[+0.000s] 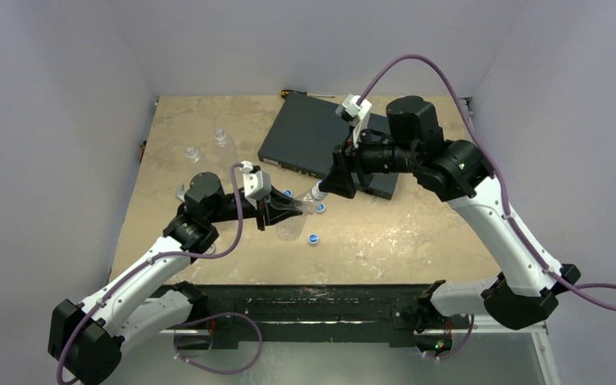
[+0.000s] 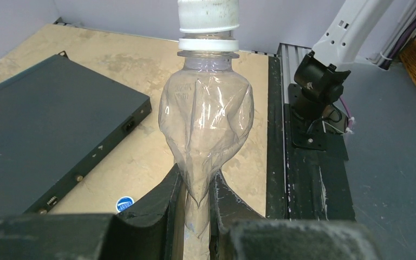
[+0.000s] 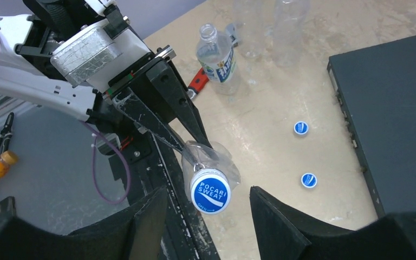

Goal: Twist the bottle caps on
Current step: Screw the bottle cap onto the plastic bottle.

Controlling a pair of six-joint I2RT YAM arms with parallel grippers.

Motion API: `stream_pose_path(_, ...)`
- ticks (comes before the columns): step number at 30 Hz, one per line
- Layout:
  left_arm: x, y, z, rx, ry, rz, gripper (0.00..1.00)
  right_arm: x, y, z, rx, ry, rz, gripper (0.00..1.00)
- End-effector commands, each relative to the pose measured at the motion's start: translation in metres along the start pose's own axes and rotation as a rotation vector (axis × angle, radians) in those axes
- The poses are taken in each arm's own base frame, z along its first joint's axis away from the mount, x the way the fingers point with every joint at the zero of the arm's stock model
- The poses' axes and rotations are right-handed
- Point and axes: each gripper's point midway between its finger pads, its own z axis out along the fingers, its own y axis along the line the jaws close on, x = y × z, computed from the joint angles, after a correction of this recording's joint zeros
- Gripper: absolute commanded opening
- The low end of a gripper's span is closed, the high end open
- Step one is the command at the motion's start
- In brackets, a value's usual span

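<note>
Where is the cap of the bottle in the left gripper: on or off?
On. The cap sits on the neck of the bottle; whether fully screwed, cannot tell.

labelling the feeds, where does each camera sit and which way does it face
Top external: above and behind, looking down on the table; left arm and right arm show.
Left wrist: looks along the left pincer up the clamped bottle.
Right wrist: looks through the open right pincer at that bottle's cap.
Both wrist views share the bottle and black box.

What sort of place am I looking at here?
Probably a robotics lab cell: a left arm and right arm bolted to a tan table, plain walls around it, plus practice bottles and loose blue caps.
</note>
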Motion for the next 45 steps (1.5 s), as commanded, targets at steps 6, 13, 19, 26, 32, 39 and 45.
stream_pose_path(6, -0.019, -0.011, -0.003, 0.060, -0.018, 0.047, 0.00, 0.016, 0.005, 0.011, -0.026, 0.070, -0.018, 0.58)
stream_pose_path(13, -0.022, -0.011, -0.004, 0.055, -0.022, 0.049, 0.00, 0.025, 0.005, 0.017, -0.015, 0.109, -0.017, 0.54)
stream_pose_path(19, -0.022, -0.011, -0.004, 0.055, -0.022, 0.049, 0.00, 0.027, 0.003, 0.017, 0.005, 0.114, -0.018, 0.53)
stream_pose_path(26, -0.023, -0.009, -0.004, 0.047, -0.022, 0.049, 0.00, 0.028, 0.002, 0.019, 0.004, 0.115, -0.016, 0.37)
stream_pose_path(32, -0.025, -0.011, -0.004, 0.049, -0.035, 0.039, 0.00, 0.027, 0.003, 0.018, 0.006, 0.092, -0.014, 0.21)
stream_pose_path(39, -0.029, -0.017, -0.005, 0.063, -0.091, 0.005, 0.00, 0.007, 0.018, 0.009, -0.055, -0.035, -0.039, 0.14)
stream_pose_path(45, -0.029, -0.029, -0.008, 0.108, -0.115, -0.023, 0.00, 0.007, 0.028, 0.005, -0.102, -0.052, -0.058, 0.14)
